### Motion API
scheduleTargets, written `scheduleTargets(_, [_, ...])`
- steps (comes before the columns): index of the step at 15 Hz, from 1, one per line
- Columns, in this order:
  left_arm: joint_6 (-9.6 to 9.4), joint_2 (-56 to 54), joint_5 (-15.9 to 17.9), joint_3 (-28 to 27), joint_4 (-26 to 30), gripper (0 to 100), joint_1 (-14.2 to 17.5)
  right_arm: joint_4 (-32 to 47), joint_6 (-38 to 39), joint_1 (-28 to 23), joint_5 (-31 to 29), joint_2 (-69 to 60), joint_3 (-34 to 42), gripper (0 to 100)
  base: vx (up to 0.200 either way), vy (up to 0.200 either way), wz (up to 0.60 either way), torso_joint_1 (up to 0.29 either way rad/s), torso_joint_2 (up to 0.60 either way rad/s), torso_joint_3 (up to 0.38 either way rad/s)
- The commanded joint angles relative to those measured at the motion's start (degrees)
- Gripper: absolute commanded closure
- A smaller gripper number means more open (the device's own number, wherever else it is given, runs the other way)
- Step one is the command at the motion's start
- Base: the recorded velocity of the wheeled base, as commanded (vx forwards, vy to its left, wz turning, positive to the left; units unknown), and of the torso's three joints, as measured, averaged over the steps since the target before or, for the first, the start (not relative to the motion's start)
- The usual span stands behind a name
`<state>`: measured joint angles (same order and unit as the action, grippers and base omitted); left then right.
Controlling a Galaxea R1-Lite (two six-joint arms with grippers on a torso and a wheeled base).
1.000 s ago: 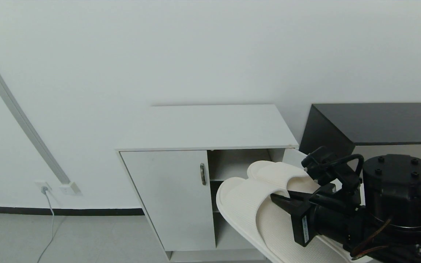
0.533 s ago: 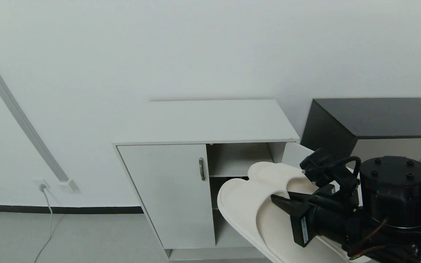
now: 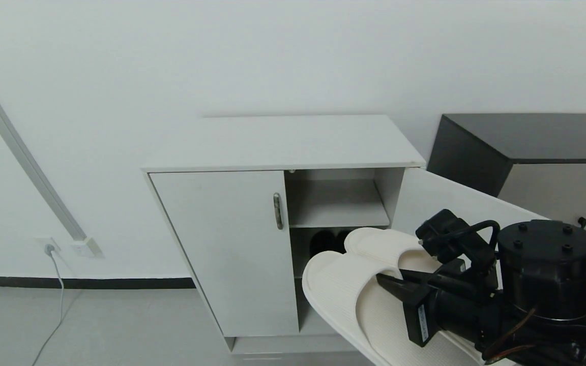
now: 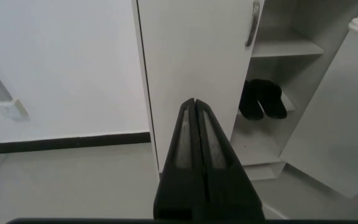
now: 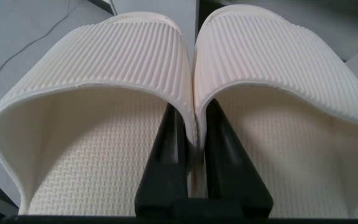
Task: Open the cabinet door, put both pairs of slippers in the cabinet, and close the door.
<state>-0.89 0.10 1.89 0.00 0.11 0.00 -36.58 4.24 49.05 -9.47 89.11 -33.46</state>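
While the right gripper (image 5: 194, 143) pinches the cream slippers (image 5: 129, 74) by their touching inner walls, a fair hold since they look light, soft and bendy, and the left gripper (image 4: 194, 124) is clenched on nothing, the pair hangs just before the open cabinet (image 3: 298, 142), black slippers (image 4: 263, 99) on a shelf inside.

Black slippers (image 4: 263, 99) lie on the lower shelf (image 4: 293, 106) of the cabinet (image 3: 232, 244), beyond the left fingers (image 4: 184, 143). The cabinet stands on the floor (image 3: 94, 325).

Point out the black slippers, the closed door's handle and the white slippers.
black slippers (image 4: 271, 99), left wrist view, upper of one slipper
door handle (image 3: 277, 211), head view, middle of the bar
white slippers (image 5: 123, 62), right wrist view, ribbed strap of one
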Motion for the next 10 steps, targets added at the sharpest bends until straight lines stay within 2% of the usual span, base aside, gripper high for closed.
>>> scheduleTargets(1, [0.01, -0.01, 0.04, 0.00, -0.02, 100, 0.00, -0.24, -0.02, 0.08, -0.02, 0.01, 0.33, 100, 0.000, 0.000, 0.00, -0.183, 0.50, 0.310])
scheduleTargets(10, [0.01, 0.08, 0.04, 0.00, -0.02, 100, 0.00, -2.62, -0.02, 0.16, -0.02, 1.94, 0.59, 100, 0.000, 0.000, 0.00, -0.155, 0.48, 0.325])
